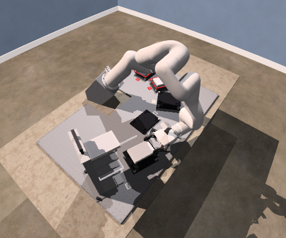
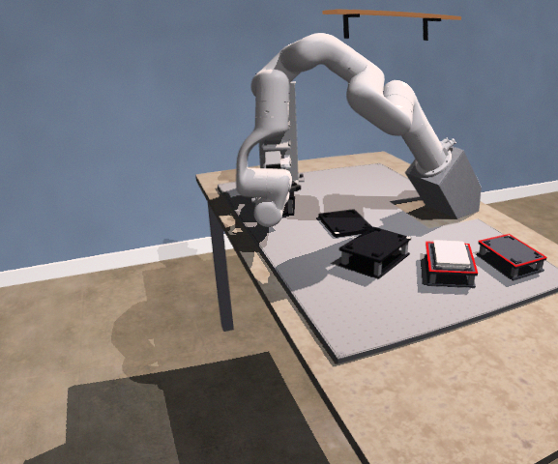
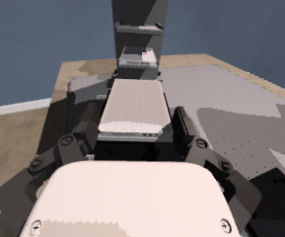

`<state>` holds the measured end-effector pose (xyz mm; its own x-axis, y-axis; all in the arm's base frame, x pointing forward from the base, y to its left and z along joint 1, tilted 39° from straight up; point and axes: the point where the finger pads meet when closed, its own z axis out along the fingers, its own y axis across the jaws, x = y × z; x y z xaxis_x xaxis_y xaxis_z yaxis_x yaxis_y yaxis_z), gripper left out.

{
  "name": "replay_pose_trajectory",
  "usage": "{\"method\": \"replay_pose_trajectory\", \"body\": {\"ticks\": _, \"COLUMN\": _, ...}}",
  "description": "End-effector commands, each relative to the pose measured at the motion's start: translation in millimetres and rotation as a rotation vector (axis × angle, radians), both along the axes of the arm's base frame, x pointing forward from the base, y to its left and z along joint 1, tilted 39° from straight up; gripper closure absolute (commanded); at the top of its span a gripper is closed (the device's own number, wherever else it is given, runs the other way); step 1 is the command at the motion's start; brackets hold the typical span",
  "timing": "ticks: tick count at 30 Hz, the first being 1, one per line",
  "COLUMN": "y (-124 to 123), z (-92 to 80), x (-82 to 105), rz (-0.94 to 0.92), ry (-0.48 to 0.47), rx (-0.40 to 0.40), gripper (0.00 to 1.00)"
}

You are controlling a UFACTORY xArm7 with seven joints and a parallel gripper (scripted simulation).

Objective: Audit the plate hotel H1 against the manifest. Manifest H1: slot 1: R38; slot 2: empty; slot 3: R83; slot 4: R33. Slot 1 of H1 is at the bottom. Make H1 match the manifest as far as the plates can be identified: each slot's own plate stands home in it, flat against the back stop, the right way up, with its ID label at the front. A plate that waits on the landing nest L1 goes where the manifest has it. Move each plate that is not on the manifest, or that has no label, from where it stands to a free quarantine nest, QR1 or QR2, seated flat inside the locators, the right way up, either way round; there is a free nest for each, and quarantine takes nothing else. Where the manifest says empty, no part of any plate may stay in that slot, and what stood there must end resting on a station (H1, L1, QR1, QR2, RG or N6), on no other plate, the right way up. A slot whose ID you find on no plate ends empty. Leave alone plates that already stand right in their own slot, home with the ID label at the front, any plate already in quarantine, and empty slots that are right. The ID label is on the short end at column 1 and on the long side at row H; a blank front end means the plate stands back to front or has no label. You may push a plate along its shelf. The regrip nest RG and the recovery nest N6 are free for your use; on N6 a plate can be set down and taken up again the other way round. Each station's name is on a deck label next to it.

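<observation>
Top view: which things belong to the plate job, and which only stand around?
Job: gripper shut on white plate; black nest below it; plate hotel; red-rimmed nest with a second plate; free red-rimmed nest.
Standing around: wall shelf; table.
</observation>
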<state>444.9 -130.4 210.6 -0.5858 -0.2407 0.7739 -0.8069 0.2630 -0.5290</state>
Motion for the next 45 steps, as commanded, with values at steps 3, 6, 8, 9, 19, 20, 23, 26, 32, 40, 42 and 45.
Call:
{"method": "replay_pose_trajectory", "body": {"ticks": 3, "y": 0, "z": 1.0, "x": 0.1, "rz": -0.001, "ry": -0.002, "rx": -0.001, "gripper": 1.00}}
{"method": "replay_pose_trajectory", "body": {"ticks": 6, "y": -1, "z": 3.5, "x": -1.9, "rz": -0.001, "ry": -0.002, "rx": -0.001, "gripper": 1.00}}
{"method": "replay_pose_trajectory", "body": {"ticks": 8, "y": -2, "z": 6.1, "x": -3.8, "rz": -0.001, "ry": -0.002, "rx": -0.001, "gripper": 1.00}}
{"method": "replay_pose_trajectory", "body": {"ticks": 9, "y": -2, "z": 7.4, "x": -4.8, "rz": -0.001, "ry": -0.002, "rx": -0.001, "gripper": 1.00}}
{"method": "replay_pose_trajectory", "body": {"ticks": 19, "y": -6, "z": 17.7, "x": -12.6, "rz": -0.001, "ry": -0.002, "rx": -0.001, "gripper": 1.00}}
{"method": "replay_pose_trajectory", "body": {"ticks": 20, "y": -6, "z": 19.0, "x": -13.6, "rz": -0.001, "ry": -0.002, "rx": -0.001, "gripper": 1.00}}
{"method": "replay_pose_trajectory", "body": {"ticks": 23, "y": -7, "z": 22.8, "x": -16.5, "rz": -0.001, "ry": -0.002, "rx": -0.001, "gripper": 1.00}}
{"method": "replay_pose_trajectory", "body": {"ticks": 26, "y": -8, "z": 26.7, "x": -19.4, "rz": -0.001, "ry": -0.002, "rx": -0.001, "gripper": 1.00}}
{"method": "replay_pose_trajectory", "body": {"ticks": 32, "y": -11, "z": 34.4, "x": -25.3, "rz": -0.001, "ry": -0.002, "rx": -0.001, "gripper": 1.00}}
{"method": "replay_pose_trajectory", "body": {"ticks": 40, "y": -13, "z": 42.2, "x": -31.2, "rz": -0.001, "ry": -0.002, "rx": -0.001, "gripper": 1.00}}
{"method": "replay_pose_trajectory", "body": {"ticks": 42, "y": -14, "z": 44.7, "x": -33.1, "rz": -0.001, "ry": -0.002, "rx": -0.001, "gripper": 1.00}}
{"method": "replay_pose_trajectory", "body": {"ticks": 45, "y": -15, "z": 48.6, "x": -36.0, "rz": -0.001, "ry": -0.002, "rx": -0.001, "gripper": 1.00}}
